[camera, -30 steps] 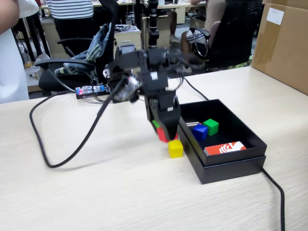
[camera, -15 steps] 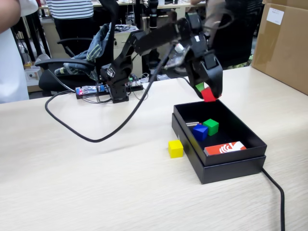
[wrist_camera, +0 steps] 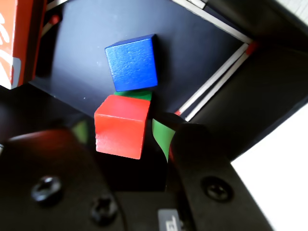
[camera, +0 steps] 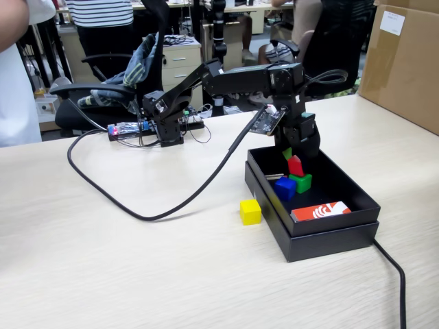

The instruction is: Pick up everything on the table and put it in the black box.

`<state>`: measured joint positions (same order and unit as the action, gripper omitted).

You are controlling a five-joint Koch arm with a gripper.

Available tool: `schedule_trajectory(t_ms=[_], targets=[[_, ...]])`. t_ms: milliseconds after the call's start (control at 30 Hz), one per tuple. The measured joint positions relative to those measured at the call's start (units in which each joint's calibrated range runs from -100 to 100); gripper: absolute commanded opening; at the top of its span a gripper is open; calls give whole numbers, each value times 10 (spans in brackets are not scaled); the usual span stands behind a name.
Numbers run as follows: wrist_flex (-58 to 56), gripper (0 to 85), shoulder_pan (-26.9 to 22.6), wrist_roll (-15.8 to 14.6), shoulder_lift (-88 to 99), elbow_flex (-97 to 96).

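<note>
On the light wood-grain counter point(camera: 103, 274), the black cable point(camera: 137, 209) loops at about 9 o'clock from the black box, running back to the arm's base point(camera: 164, 123) at 10 o'clock. The yellow cube point(camera: 250, 212) sits on the counter just outside the box's left wall, at roughly 8 o'clock from the end effector, close to the wall though contact cannot be told.

The black box point(camera: 329, 236) lies right of centre. Inside it, the blue cube point(camera: 285, 188) rests near the left wall with the green cube point(camera: 300, 182) just beside it at 2 o'clock. The end effector point(camera: 293, 161) hangs over the box's far end, its jaws spread apart, with the red cube point(camera: 295, 166) between them, directly above the green cube. In the wrist view the red cube point(wrist_camera: 121, 126) covers most of the green cube point(wrist_camera: 134, 95), and a gap shows between the red cube and the green-padded finger point(wrist_camera: 161, 134) at 3 o'clock; whether the other jaw touches it cannot be told. The blue cube point(wrist_camera: 132, 62) lies at 12 o'clock from the red one.

A red-and-white card point(camera: 320, 211) leans at the box's near end, 5 o'clock from the cubes. A brown cardboard carton point(camera: 405, 62) stands at the counter's far right.
</note>
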<state>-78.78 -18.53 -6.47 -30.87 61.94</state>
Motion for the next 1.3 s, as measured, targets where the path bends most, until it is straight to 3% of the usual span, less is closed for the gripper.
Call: schedule_trajectory(t_ms=[233,467,667,933,1167,1300], targets=[[-3,396,12,0,92,-18],[-4,451,76,-4,291,-80],[-5,467,126,-2,300,-180],[-5,468,128,-4,118,-172],[-5,460,121,-7,-31,-45],[-5,388,118,-8,-82,-26]])
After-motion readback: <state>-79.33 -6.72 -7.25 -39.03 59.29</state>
